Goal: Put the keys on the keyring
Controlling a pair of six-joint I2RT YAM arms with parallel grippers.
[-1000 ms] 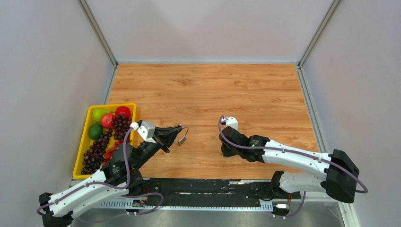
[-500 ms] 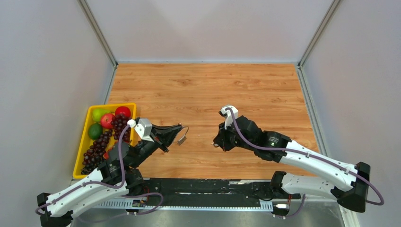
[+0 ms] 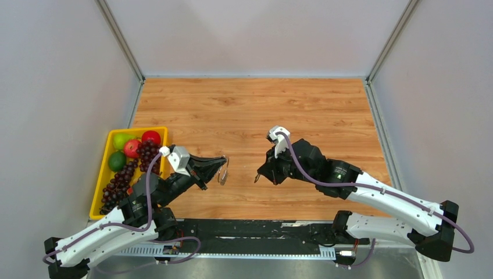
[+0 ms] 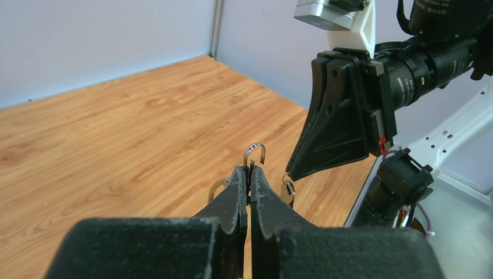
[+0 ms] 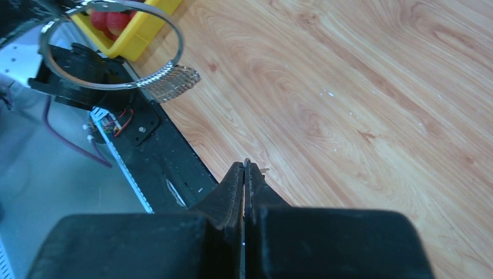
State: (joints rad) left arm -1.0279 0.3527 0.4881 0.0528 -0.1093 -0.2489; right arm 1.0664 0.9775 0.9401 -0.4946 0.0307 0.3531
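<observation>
Left gripper is clamped shut on the keyring, held above the wooden table toward its near edge. The ring's arc protrudes just past the closed fingertips, and a textured silver tag dangles from the ring. To the right, across a small gap, the right gripper points at the ring with jaws closed on a loose key, which does not touch the ring.
</observation>
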